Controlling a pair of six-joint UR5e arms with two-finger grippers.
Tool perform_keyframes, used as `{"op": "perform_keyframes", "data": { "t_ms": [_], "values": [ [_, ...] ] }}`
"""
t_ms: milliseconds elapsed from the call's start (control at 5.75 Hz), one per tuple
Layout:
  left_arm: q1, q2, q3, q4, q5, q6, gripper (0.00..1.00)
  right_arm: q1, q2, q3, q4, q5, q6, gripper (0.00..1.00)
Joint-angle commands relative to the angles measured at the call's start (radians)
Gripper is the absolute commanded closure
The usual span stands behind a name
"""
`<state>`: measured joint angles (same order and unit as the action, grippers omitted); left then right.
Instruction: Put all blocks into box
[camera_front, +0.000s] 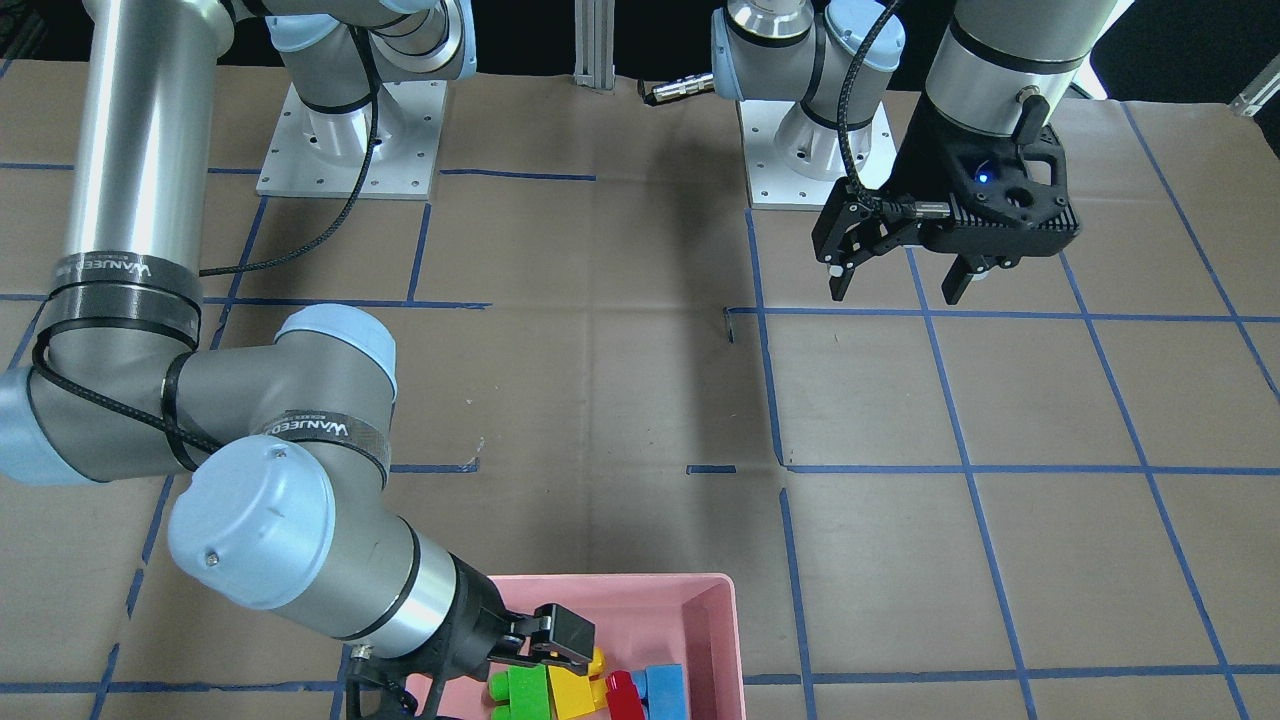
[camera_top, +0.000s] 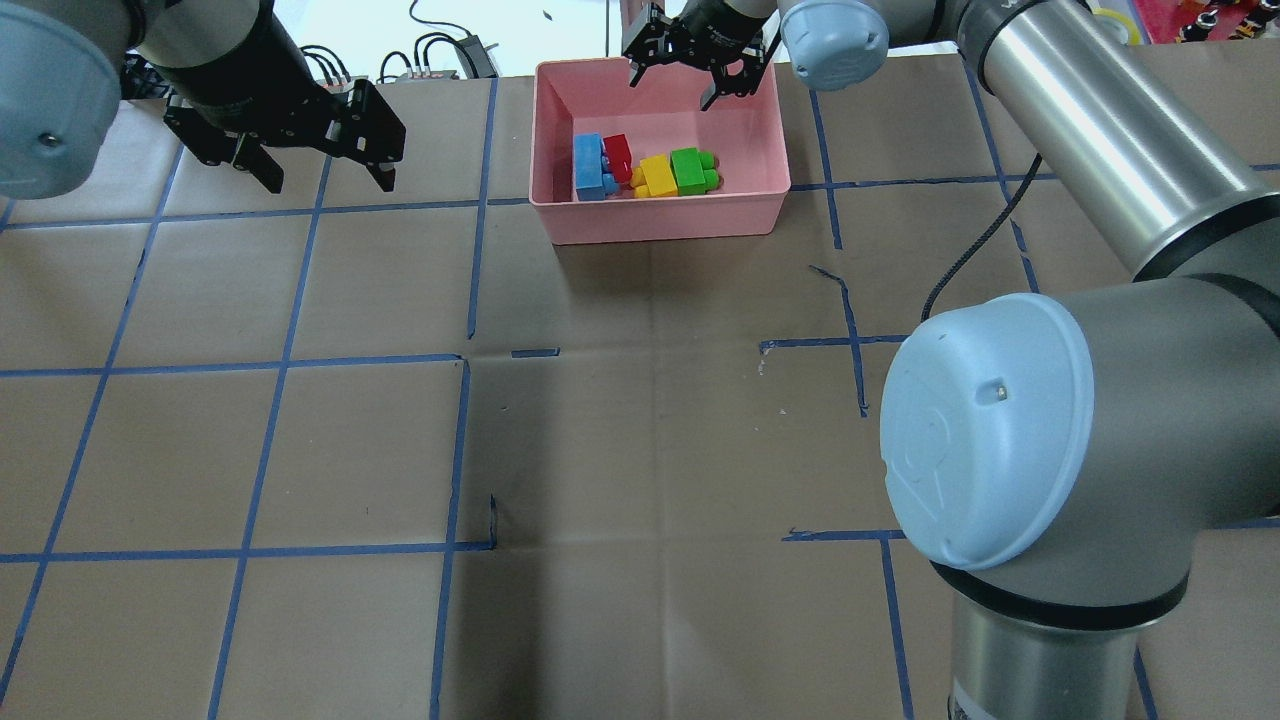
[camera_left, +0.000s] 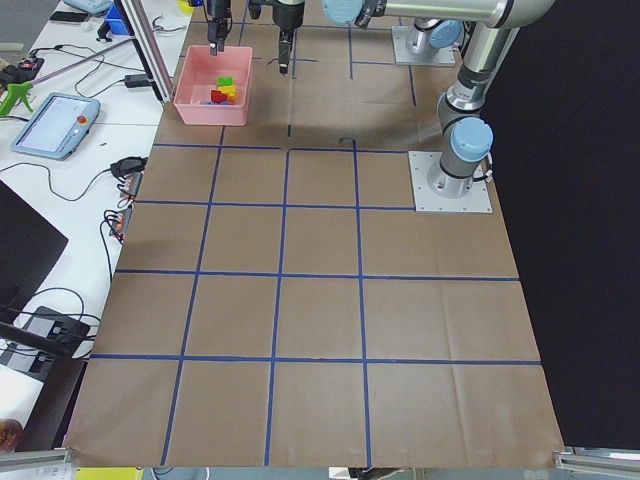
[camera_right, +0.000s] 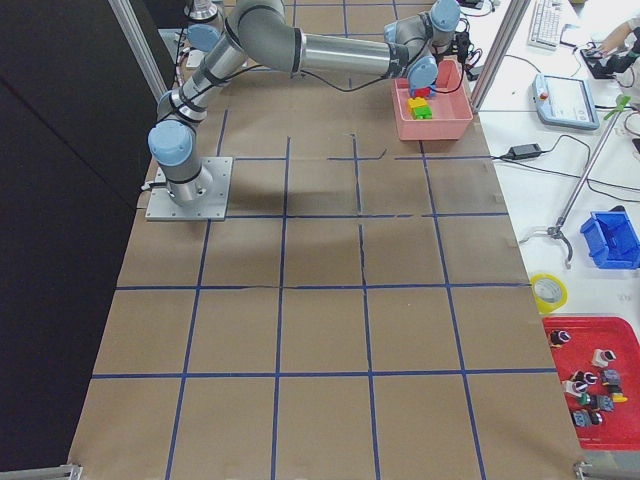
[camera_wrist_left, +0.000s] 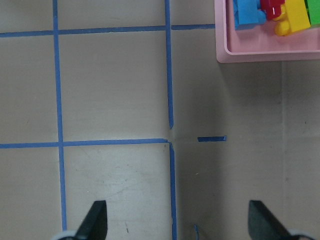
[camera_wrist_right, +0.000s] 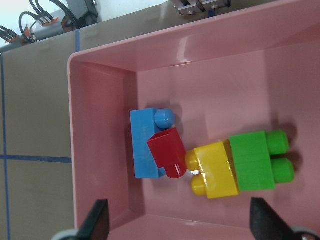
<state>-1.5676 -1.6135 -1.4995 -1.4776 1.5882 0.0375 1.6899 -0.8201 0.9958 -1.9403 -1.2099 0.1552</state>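
Note:
The pink box (camera_top: 660, 215) stands at the table's far edge. All four blocks lie inside it in a row: light blue (camera_top: 590, 165), red (camera_top: 618, 155), yellow (camera_top: 657, 176), green (camera_top: 688, 168). My right gripper (camera_top: 672, 88) hovers open and empty above the box's far side. Its wrist view looks down on the blue (camera_wrist_right: 145, 150), red (camera_wrist_right: 167, 150), yellow (camera_wrist_right: 217, 170) and green (camera_wrist_right: 255, 161) blocks. The red one leans on the blue one. My left gripper (camera_top: 328, 180) is open and empty above the table, left of the box.
The table is covered in brown paper with a grid of blue tape. The arm base plates (camera_front: 350, 150) (camera_front: 800, 170) sit on the robot's side. Cables and devices (camera_top: 440, 50) lie beyond the far edge, behind the box.

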Motion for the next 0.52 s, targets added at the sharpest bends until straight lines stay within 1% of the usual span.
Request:
{"op": "perform_keyframes", "data": {
  "t_ms": [0,174,348],
  "values": [
    [0.0,0.001,-0.005,0.0,0.007,0.002,0.0,-0.024,-0.084,0.01,0.238,-0.182,-0.161,0.0],
    [0.001,0.001,-0.011,0.002,0.007,0.002,0.0,-0.023,-0.132,0.011,0.348,-0.257,-0.163,0.0],
    [0.001,0.001,-0.011,0.003,0.007,0.002,0.0,-0.019,-0.199,0.018,0.444,-0.273,-0.167,0.0]
  ]
}}
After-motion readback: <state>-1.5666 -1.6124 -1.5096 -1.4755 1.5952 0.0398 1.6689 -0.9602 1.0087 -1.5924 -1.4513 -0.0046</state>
